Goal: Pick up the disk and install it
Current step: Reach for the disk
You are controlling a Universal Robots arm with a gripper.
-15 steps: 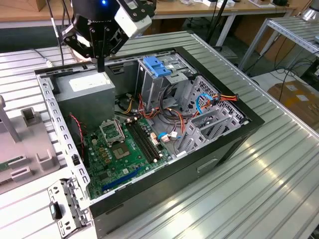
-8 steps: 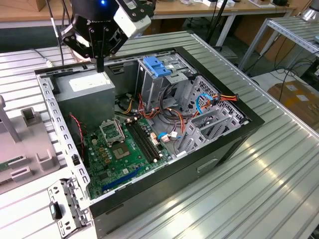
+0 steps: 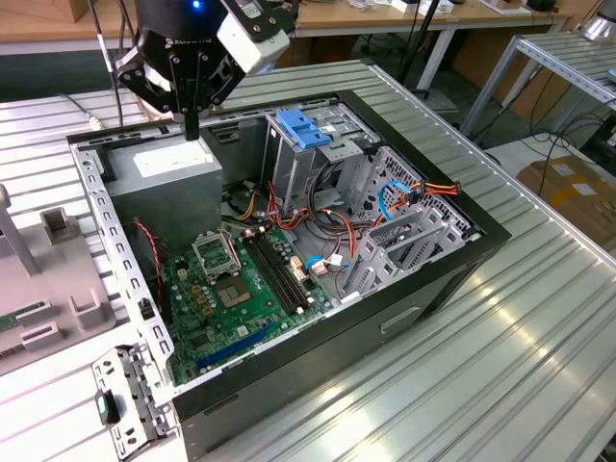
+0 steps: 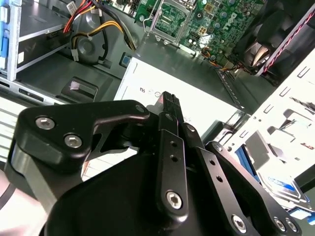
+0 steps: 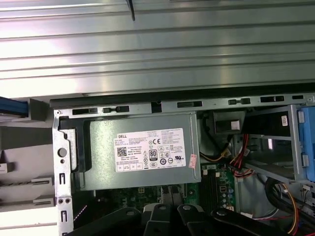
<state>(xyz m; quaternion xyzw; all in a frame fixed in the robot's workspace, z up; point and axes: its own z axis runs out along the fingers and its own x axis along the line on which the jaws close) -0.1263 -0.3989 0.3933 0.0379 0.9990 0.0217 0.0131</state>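
Observation:
My gripper (image 3: 192, 123) hangs over the far corner of the open computer case (image 3: 438, 279), just above the grey power supply (image 3: 171, 171). Its black fingers are shut together with nothing between them; in the second wrist view the gripper (image 4: 170, 101) points at the power supply's top (image 4: 206, 83). Beyond the case's rear wall, at the edge of the second wrist view, lies a flat piece with a white and blue label and a blue edge, which looks like the disk (image 4: 287, 187). Most of it is cut off.
Inside the case are the green motherboard (image 3: 231, 289), bundles of cables (image 3: 332, 207) and a metal drive cage (image 3: 337, 144) topped by a light-blue bracket (image 3: 303, 128). A grey fixture (image 3: 48, 279) stands at the exterior view's left. Ribbed metal tabletop (image 3: 452, 385) surrounds the case.

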